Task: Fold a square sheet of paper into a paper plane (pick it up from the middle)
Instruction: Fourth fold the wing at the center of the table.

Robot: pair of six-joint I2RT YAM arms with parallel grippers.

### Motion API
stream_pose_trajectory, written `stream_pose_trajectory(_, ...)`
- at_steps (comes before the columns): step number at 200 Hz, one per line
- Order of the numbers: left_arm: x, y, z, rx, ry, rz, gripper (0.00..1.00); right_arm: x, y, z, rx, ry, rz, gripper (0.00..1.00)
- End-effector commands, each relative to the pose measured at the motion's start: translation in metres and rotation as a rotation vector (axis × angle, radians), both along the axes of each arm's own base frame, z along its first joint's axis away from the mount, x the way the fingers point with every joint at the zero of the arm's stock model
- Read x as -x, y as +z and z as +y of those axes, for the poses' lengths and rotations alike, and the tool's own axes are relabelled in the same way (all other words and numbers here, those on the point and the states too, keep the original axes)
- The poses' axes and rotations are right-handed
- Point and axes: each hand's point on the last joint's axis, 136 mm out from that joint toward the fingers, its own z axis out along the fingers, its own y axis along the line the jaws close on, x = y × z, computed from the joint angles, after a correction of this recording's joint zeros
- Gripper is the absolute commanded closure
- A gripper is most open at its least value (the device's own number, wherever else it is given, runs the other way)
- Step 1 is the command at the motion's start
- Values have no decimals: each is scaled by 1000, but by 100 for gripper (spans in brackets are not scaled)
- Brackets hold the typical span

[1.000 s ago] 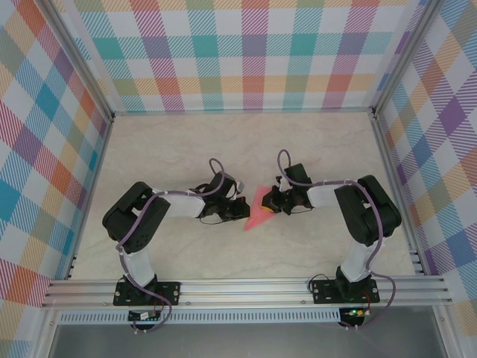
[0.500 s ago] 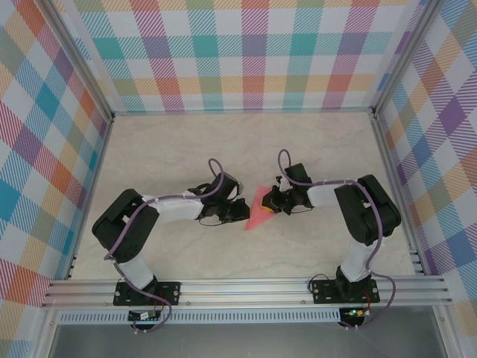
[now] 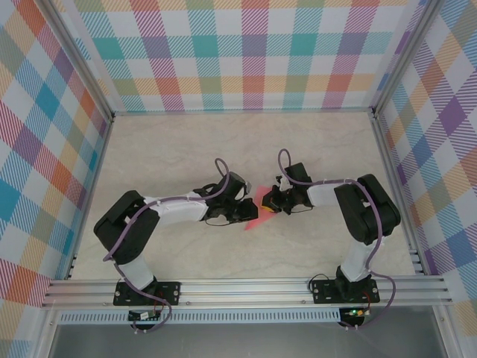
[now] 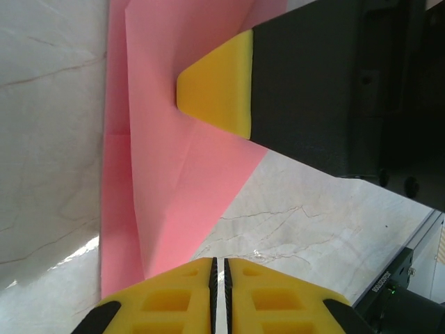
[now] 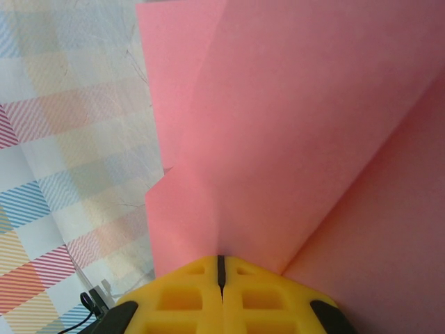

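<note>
While the paper [image 3: 261, 203] lies mid-table between the two arms, you can see it's no flat square: it's a narrow pink wedge, point towards the near edge, with creases and overlapping layers plain in the left wrist view [image 4: 167, 160]. Not a finished plane, though, with no ridge or wings that I can make out.

Right gripper [image 5: 221, 259] has it! Yellow fingers pressed tight together, and the pink sheet [image 5: 299, 139] fans up and out from between them, one flap lifted off the rest. From the left wrist camera, one of its fingertips [image 4: 219, 83] sits on the wide part of the paper.

Left gripper [image 4: 220, 261] is right at the wedge's other side, tips over the pink edge, jaws slightly open with a small gap. Whether it's nipping a layer, I can't tell. From above it sits [image 3: 246, 212] just beside the right one [image 3: 274, 203], nearly nose to nose.

My read: we're mid-fold, one side anchored, the other about to be worked. Next move calls for the left to catch or press a single layer cleanly and carry it to the centre crease, while the right holds firm so nothing skids on the table [image 3: 186, 149].
</note>
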Motion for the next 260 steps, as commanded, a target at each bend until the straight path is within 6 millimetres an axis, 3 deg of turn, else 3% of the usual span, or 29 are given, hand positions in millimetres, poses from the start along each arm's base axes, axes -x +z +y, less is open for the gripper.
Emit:
stream_pose_trajectory(1, 5, -8, -10, 5, -16, 45, 87, 27, -58, -33, 212, -51, 144, 96)
stream_pose_trajectory(260, 14, -45, 22, -158, 29, 78, 91, 33, -71, -42, 272, -55, 186, 97)
